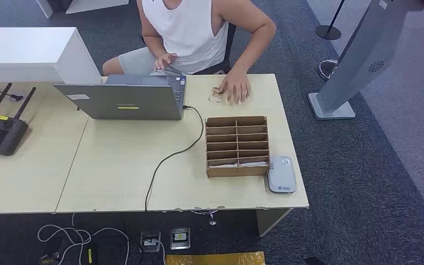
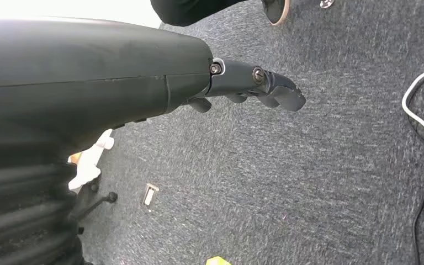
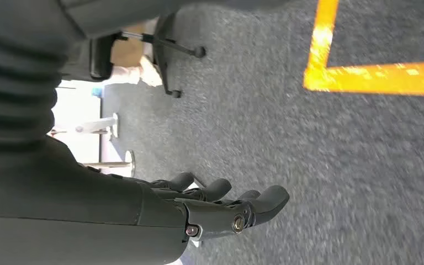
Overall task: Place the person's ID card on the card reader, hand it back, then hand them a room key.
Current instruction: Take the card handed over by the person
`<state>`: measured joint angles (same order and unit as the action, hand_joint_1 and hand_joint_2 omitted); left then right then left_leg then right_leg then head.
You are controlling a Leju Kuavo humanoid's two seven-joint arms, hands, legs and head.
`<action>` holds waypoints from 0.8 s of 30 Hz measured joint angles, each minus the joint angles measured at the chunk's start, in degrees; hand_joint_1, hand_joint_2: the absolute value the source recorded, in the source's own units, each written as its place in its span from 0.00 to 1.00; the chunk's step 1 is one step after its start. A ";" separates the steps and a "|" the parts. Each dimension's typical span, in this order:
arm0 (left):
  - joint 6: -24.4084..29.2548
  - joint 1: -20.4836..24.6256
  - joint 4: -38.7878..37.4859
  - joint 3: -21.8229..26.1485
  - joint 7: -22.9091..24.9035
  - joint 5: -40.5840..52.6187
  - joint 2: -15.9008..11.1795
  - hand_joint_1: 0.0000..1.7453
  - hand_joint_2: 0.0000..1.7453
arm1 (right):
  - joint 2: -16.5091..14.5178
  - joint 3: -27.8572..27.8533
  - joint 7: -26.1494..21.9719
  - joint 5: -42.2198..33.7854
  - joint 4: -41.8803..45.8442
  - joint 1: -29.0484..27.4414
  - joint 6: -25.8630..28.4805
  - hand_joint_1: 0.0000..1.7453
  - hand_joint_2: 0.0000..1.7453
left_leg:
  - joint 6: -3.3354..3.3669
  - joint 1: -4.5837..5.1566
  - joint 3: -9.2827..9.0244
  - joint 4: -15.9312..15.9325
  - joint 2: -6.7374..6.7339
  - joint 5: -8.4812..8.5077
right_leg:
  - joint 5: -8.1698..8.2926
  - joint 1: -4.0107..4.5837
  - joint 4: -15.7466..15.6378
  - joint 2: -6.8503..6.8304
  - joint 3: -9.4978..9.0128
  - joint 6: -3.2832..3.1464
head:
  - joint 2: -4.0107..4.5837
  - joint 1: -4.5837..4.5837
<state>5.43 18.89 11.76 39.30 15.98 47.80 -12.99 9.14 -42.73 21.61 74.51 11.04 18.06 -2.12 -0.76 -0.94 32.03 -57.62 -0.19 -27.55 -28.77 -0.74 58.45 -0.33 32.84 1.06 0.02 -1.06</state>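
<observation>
A person in a white sleeveless top sits across the table with one hand (image 1: 235,86) pressed on an ID card (image 1: 216,95) at the far edge. The white card reader (image 1: 282,173) lies at the near right corner of the table. Beside it stands a wooden slotted card box (image 1: 237,146) with white room key cards (image 1: 238,164) in its nearest slots. My left hand (image 2: 254,85) hangs over grey carpet, fingers apart and holding nothing. My right hand (image 3: 221,204) also hangs above the carpet, fingers loosely spread and holding nothing.
An open grey laptop (image 1: 122,99) sits at the table's far middle, its black cable (image 1: 165,160) running to the near edge. A black remote controller (image 1: 0,130) lies on the left table. A grey kiosk stand (image 1: 359,61) rises at the right. Cables and sockets (image 1: 160,240) lie on the floor.
</observation>
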 joint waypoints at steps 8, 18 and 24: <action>-0.01 0.41 0.27 -0.11 0.07 0.45 0.20 0.00 0.00 | 1.73 -0.90 -0.14 -1.35 0.02 0.23 0.53 0.00 0.00 | 0.00 -0.01 0.00 0.00 0.00 0.00 | 0.00 0.01 0.00 0.00 0.03 0.00 | 0.00 0.02; -0.39 3.94 0.48 -3.10 2.03 3.47 2.31 0.00 0.00 | 5.33 -6.29 -0.55 -8.89 0.04 -2.10 6.18 0.00 0.00 | 0.01 0.05 0.01 -0.01 0.02 -0.01 | 0.00 -0.06 -0.02 -0.09 0.00 0.01 | 0.00 0.01; -1.22 4.79 0.48 -4.05 2.03 3.73 3.22 0.00 0.00 | 5.32 -7.98 -1.05 -9.79 0.01 -3.87 8.72 0.00 0.00 | 0.01 0.04 0.00 0.00 -0.05 -0.02 | 0.00 -0.04 -0.01 0.03 0.02 0.00 | 0.00 0.02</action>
<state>4.21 23.67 12.24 35.24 18.01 51.53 -9.78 14.46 -50.71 20.55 64.72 11.05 14.19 6.60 -0.76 -0.90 32.03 -57.62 -0.24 -27.57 -28.77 -0.78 58.44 -0.31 32.86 1.06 0.02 -1.04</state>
